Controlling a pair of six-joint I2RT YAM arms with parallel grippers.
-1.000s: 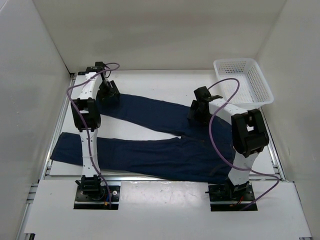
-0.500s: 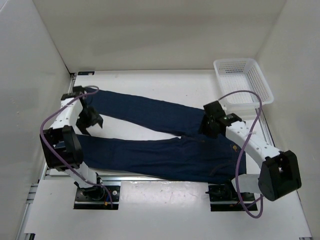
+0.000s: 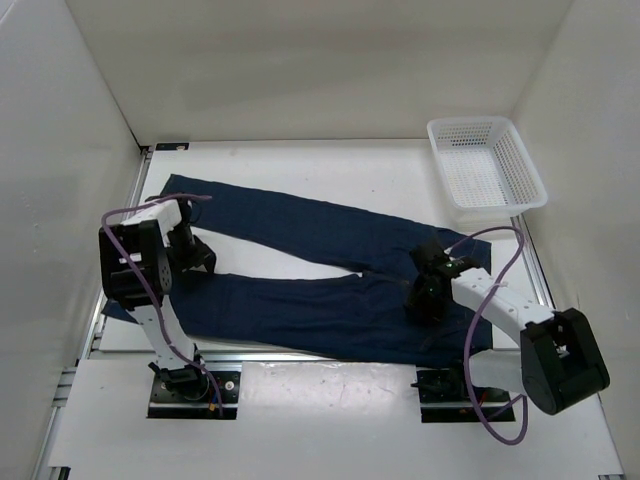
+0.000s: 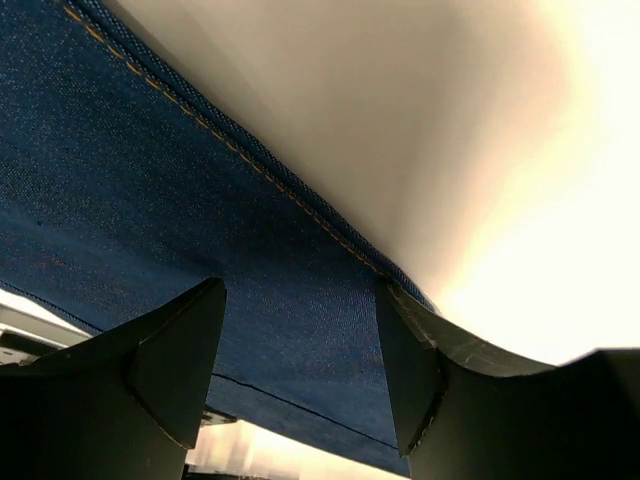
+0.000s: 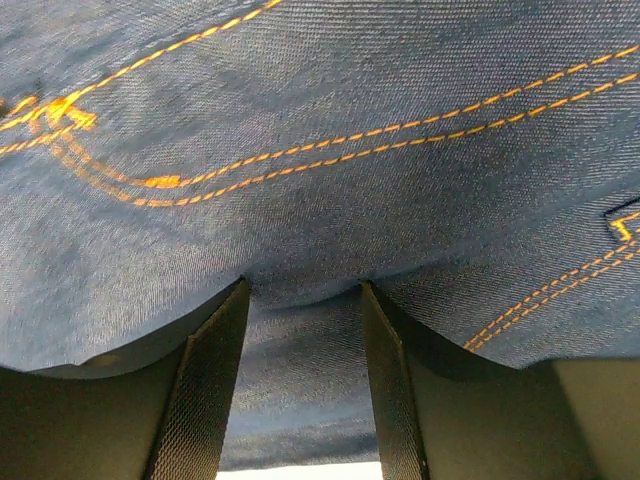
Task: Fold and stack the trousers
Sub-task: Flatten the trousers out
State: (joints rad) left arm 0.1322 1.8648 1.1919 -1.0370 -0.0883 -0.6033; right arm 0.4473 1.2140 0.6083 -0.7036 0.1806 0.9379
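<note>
trousers (image 3: 310, 310): spread flat on the desk (image 3: 330, 165), waist toward the near right corner, both legs running to the left edge in a narrow v, one far and one near.
why laid so: opened out flat, each leg shows its whole length, so one half can probably be laid over the other.
left gripper (image 3: 193, 255): low at the inner edge of the near leg, close to the left edge of the desk.
left fingers (image 4: 175, 360): apart, straddling flat denim where the stitched leg edge meets one tip; nothing is pinched.
left arm: folded tight, elbow raised by the left edge, forearm angled down and rightward.
right gripper (image 3: 425, 297): down on the seat, just short of the waist, toward the near right corner.
right fingers (image 5: 205, 400): a little apart, with a pucker of denim bulging between them; i cannot tell whether they bite.
right arm: stretched low, elbow out at the near right corner, forearm running left.
why placed so: one gripper at each end of the near half, likely to lift it together.
basket (image 3: 487, 165): far right corner, just beyond the denim.
</note>
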